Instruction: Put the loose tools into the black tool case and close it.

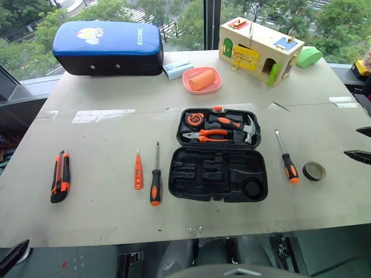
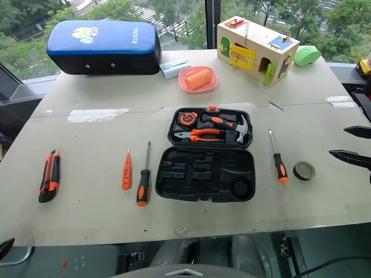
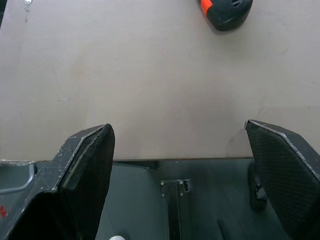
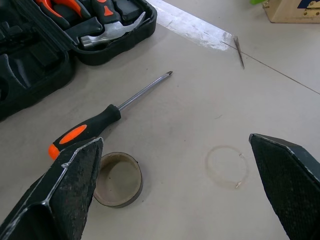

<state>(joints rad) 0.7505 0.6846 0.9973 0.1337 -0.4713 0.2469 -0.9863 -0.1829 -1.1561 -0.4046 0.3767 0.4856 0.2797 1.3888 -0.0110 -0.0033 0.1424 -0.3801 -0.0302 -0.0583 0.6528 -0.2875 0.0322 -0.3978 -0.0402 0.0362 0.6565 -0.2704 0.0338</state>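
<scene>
Open and waiting at mid-surface: black tool case (image 1: 218, 155), lid thrown back, with hammer (image 1: 248, 128), pliers (image 1: 207, 135) and tape measure (image 1: 196, 118) seated in the far half and the moulded recesses of the near half bare.

Scattered across the pale surface (image 1: 104, 220) on both sides, none yet packed: orange-black utility knife (image 1: 60, 176) far off toward the left edge; slim orange tester screwdriver (image 1: 138, 171) and a black-orange screwdriver (image 1: 156, 176) lying side by side just left of the case; a second black-orange screwdriver (image 1: 287, 158) just right of it, with the small dark tape roll (image 1: 313, 171) beside its handle.

Left gripper (image 3: 180, 150) low at the near left edge of the surface, fingers spread wide and holding nothing, knife butt ahead of them. Right gripper (image 4: 177, 170) poised over the right side, fingers (image 1: 360, 155) likewise spread and empty, tape roll and second screwdriver lying directly ahead.

By the look of it, barely begun: all five loose tools still to be lifted in, then the lid to be swung over and the small orange latch (image 1: 218, 108) pressed home. Right-hand pair apparently first in line, judging from the right gripper's aim.

Unrelated at the back: blue-topped cushion (image 1: 108, 47), wooden latch box (image 1: 259, 50), pink dish (image 1: 202, 81).
</scene>
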